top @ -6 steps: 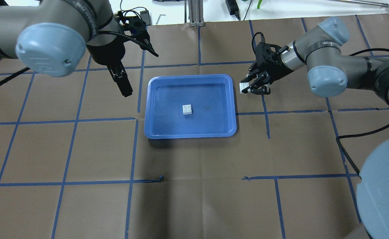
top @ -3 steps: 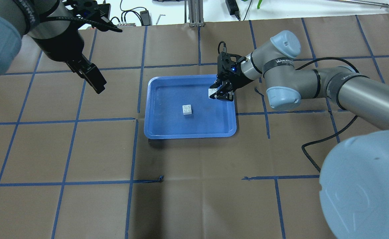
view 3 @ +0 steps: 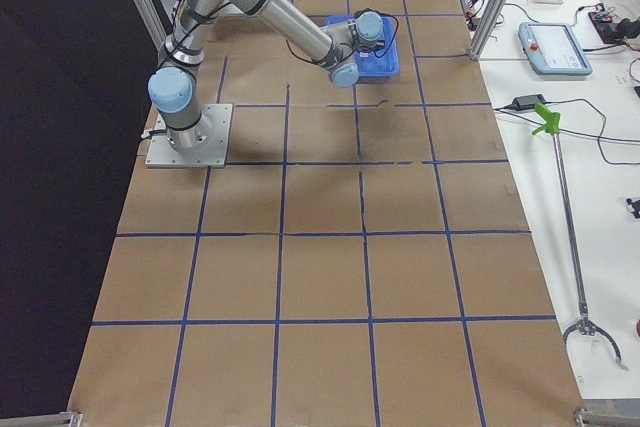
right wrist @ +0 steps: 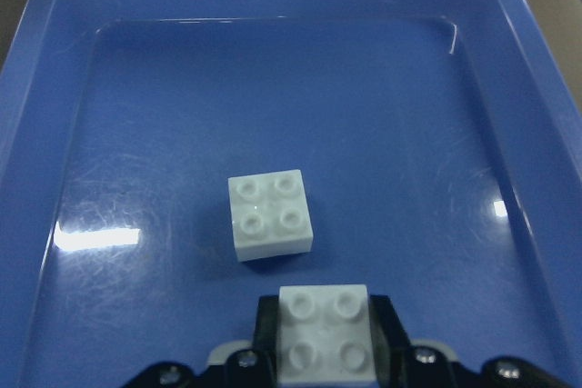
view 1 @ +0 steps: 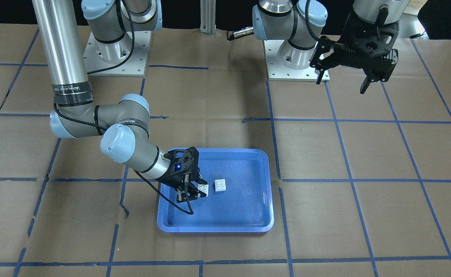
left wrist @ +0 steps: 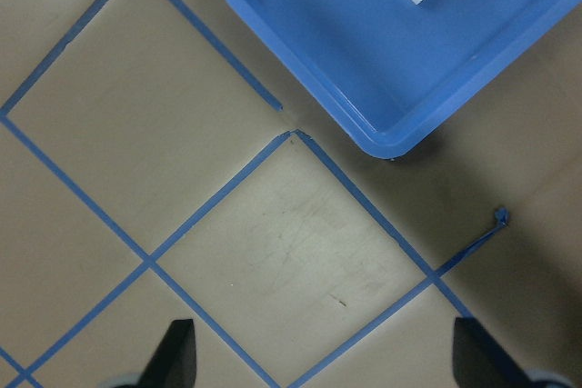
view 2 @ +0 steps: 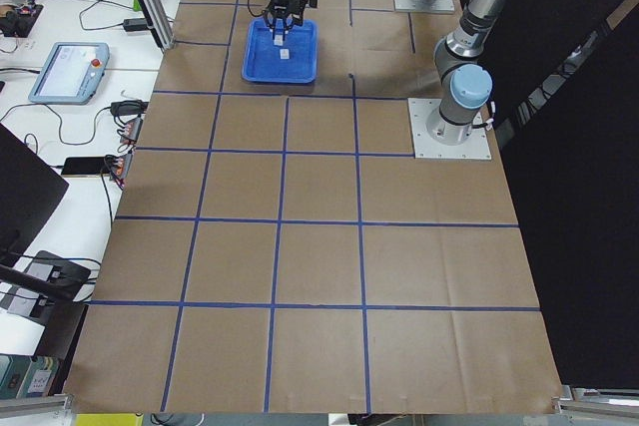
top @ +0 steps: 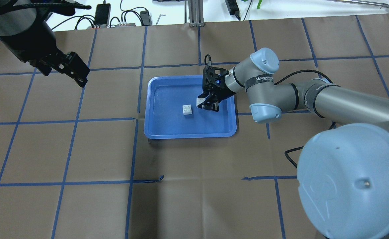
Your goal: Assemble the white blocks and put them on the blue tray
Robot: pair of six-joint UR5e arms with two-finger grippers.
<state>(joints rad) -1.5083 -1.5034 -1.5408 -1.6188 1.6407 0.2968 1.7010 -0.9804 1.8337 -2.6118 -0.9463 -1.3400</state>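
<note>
The right tool reaches in over the blue tray with its fingers pressed onto the sides of one white block, which it carries studs up. The other white block lies loose near the middle of the tray floor, also studs up. The carried one is just beside it, on the side toward the right arm, and the two are apart (whether the carried block touches the tray floor cannot be told). The left tool hangs high over the brown bench, well apart from the tray on the left arm's side, its fingers spread wide with nothing between them.
</note>
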